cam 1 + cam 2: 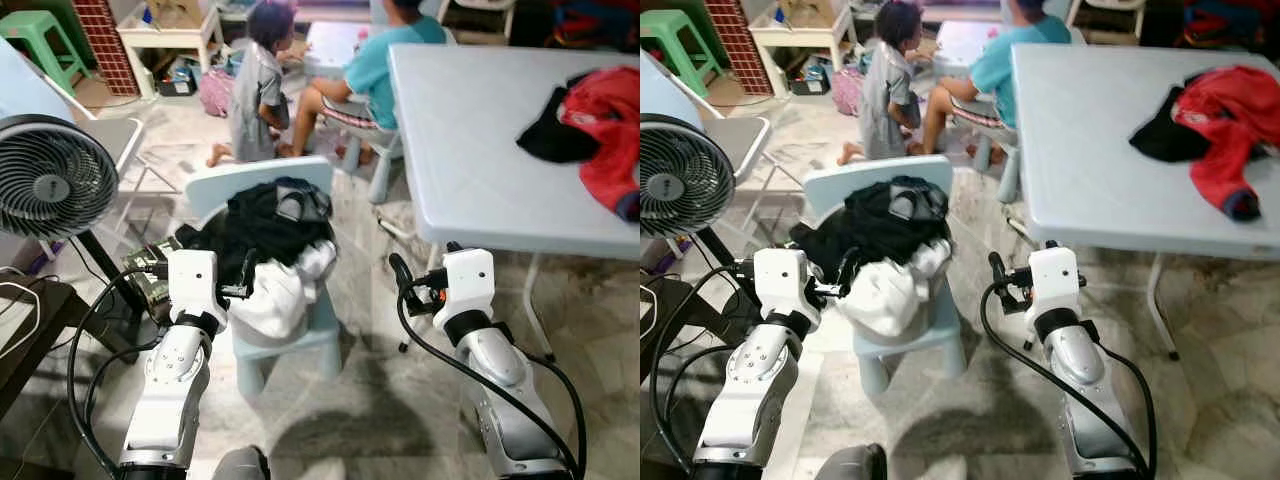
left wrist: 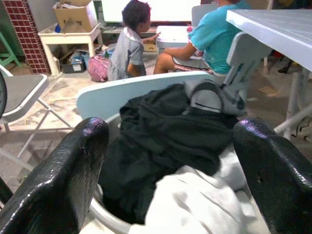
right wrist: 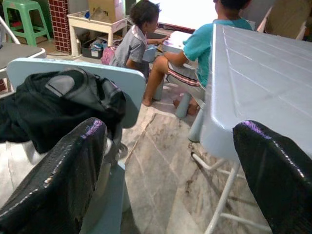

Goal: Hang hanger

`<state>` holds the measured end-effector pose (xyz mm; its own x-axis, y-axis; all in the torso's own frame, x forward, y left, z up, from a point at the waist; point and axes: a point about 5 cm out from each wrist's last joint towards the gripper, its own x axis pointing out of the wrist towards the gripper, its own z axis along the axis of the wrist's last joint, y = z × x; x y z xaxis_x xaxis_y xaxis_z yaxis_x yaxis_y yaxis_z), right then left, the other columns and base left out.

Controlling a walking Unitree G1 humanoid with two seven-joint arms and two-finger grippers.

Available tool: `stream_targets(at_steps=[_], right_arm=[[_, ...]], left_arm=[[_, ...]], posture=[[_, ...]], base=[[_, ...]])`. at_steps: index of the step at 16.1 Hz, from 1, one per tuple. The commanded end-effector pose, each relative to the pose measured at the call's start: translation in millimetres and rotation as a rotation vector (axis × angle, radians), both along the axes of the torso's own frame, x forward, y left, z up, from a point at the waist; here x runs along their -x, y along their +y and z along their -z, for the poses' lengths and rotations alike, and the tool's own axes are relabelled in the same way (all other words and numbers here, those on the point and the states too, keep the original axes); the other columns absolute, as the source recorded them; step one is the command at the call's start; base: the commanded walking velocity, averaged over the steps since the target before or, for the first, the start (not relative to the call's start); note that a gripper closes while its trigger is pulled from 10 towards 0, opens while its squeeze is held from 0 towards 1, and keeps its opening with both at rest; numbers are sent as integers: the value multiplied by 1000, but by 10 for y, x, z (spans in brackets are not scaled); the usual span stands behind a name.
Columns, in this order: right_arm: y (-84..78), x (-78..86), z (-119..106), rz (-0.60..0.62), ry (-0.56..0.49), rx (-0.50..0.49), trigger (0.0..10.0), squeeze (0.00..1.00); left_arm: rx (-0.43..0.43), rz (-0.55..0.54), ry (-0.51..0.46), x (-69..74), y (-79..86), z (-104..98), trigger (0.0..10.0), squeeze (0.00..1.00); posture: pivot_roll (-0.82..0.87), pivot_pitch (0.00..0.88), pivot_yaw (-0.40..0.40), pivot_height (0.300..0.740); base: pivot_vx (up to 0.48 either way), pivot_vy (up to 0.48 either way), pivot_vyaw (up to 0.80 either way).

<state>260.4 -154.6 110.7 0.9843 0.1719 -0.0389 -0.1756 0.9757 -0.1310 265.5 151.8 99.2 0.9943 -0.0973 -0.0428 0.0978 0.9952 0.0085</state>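
Note:
A small light-blue chair (image 1: pixel 262 178) stands just ahead of me, heaped with clothes: a black garment (image 1: pixel 265 225) on top and a white one (image 1: pixel 280 295) spilling over the front. My left gripper (image 1: pixel 243 278) is open at the near left edge of the heap; in the left wrist view its two fingers (image 2: pixel 73 161) frame the black garment (image 2: pixel 165 131). My right gripper (image 1: pixel 425 258) is open over bare floor between the chair and the table. The right wrist view has the chair back (image 3: pixel 122 78) on one side and the table edge (image 3: pixel 253 73) on the other.
A large pale-blue table (image 1: pixel 470 130) stands at my right with a red garment (image 1: pixel 610 130) and a black cloth (image 1: pixel 555 135) on it. A fan (image 1: pixel 50 180) and a dark low table (image 1: pixel 30 320) are on my left. A child (image 1: pixel 258 90) and a seated person (image 1: pixel 385 60) are beyond the chair.

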Motion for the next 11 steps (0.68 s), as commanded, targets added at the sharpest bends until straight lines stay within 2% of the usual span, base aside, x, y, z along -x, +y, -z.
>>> stream_targets(at_steps=[1,10,11], right_arm=[[10,-18,-45,-9,-21,-3,10000,0],[22,-16,-40,-26,-22,2,10000,0],[23,-14,-37,-29,-22,4,10000,0]], left_arm=[[4,3,-16,-17,3,-43,10000,0],[6,9,-13,-20,-6,-34,10000,0],[1,7,-6,-17,-2,-22,10000,0]], posture=[[-11,86,-32,740],[-11,82,-35,740],[-11,82,-35,740]], base=[[292,0,0],[406,0,0],[375,0,513]])
